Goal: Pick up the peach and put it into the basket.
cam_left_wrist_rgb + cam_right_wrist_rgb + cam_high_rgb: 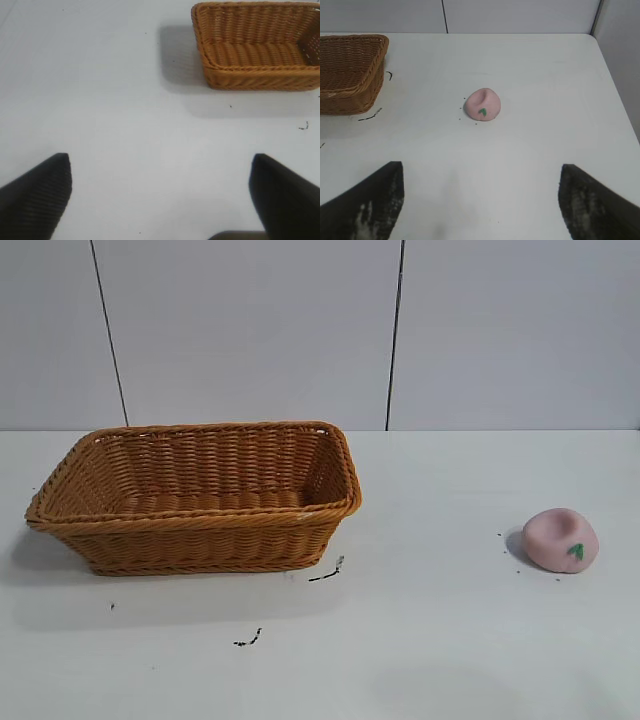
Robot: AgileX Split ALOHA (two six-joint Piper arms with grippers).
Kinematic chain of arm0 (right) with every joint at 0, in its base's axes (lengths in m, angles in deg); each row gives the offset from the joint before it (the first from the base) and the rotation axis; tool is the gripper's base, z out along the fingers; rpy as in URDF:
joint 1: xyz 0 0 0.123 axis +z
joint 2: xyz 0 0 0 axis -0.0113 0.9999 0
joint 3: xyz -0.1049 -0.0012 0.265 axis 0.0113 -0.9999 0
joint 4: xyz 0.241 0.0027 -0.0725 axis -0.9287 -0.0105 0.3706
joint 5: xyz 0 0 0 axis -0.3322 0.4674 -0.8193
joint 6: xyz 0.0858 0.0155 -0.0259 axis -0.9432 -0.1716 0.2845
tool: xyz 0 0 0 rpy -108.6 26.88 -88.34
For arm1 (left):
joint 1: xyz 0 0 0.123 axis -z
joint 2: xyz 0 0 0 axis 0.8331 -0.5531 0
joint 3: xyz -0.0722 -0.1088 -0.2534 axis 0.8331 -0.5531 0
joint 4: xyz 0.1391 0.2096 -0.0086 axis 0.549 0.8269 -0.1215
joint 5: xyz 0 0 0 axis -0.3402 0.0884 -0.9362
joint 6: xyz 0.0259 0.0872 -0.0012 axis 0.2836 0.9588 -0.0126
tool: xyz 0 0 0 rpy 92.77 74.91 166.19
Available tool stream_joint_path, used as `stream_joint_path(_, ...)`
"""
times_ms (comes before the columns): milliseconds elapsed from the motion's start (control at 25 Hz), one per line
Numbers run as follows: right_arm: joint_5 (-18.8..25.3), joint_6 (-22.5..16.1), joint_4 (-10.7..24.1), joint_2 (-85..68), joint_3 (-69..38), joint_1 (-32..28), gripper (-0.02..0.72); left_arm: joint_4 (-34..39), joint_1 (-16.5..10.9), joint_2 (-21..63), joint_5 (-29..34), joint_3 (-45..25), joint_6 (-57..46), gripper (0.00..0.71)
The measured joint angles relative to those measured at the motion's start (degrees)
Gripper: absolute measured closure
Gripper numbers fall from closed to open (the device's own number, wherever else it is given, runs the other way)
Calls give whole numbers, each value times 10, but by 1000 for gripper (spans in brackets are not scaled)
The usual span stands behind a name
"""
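The pale-pink peach (560,538) with a small green leaf mark lies on the white table at the right; it also shows in the right wrist view (483,104). The orange-brown wicker basket (200,523) stands at the left and is empty; it shows in the left wrist view (260,70) and partly in the right wrist view (350,95). My right gripper (481,172) is open and empty, some way short of the peach. My left gripper (160,165) is open and empty over bare table, away from the basket. Neither gripper shows in the exterior view.
Small black marks (327,573) lie on the table (420,640) in front of the basket. A grey panelled wall (300,330) stands behind the table. The table's right edge (615,90) runs well to the right of the peach.
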Motion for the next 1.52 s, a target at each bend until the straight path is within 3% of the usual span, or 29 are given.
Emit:
stream_joint_path(480,-1,-5,18,40,26,0,15,0,0,0,0,0,0,17)
stream_joint_path(640,-23,-5,50,192,87,0,15,0,0,0,0,0,0,17)
stream_joint_path(840,-33,-8,53,436,182,0,15,0,0,0,0,0,0,17)
stream_joint_path(1080,-35,2,35,698,297,0,8,0,0,0,0,0,0,17)
stream_joint_path(1280,-38,14,1,869,396,0,8,0,0,0,0,0,0,17)
stream_joint_path(1520,-75,15,-3,1029,490,0,8,0,0,0,0,0,0,17)
